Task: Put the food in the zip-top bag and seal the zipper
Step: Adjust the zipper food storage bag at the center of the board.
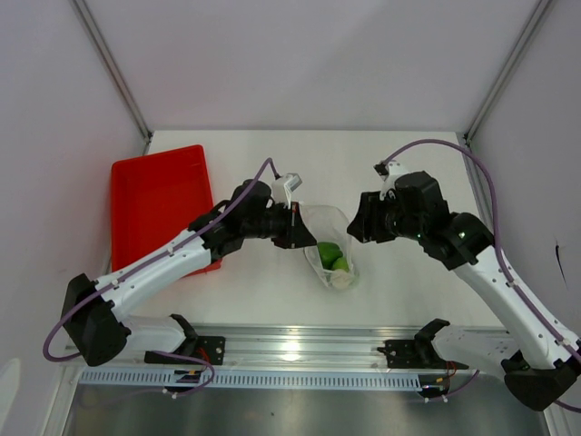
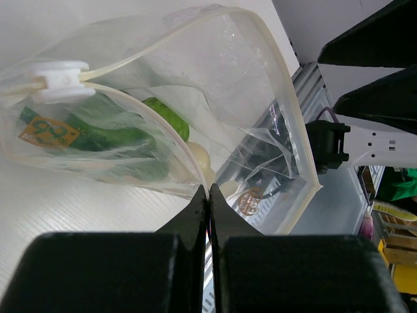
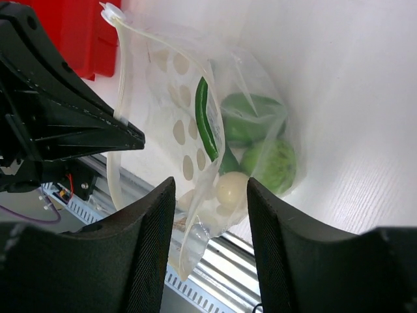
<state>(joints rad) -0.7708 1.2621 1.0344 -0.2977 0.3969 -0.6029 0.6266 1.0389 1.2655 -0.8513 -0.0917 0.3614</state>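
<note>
— Where's the clear, crinkly plastic zip-top bag?
— Mid-bench, near the front edge, with green and white food pieces inside. Left fingers pressed together, pinching its mouth rim.
— And the right fingers?
— Spread, empty, just right of the bag — its open zipper strip runs toward them.

In the top view the zip-top bag is held up by the left end effector at the centre of the frame, its mouth toward the upper edge. The food sits inside it, at its lower end. The left end effector meets the bag's upper left edge; the right end effector stands just right of the bag. The tray lies at the left of the frame, well apart from the bag.
</note>
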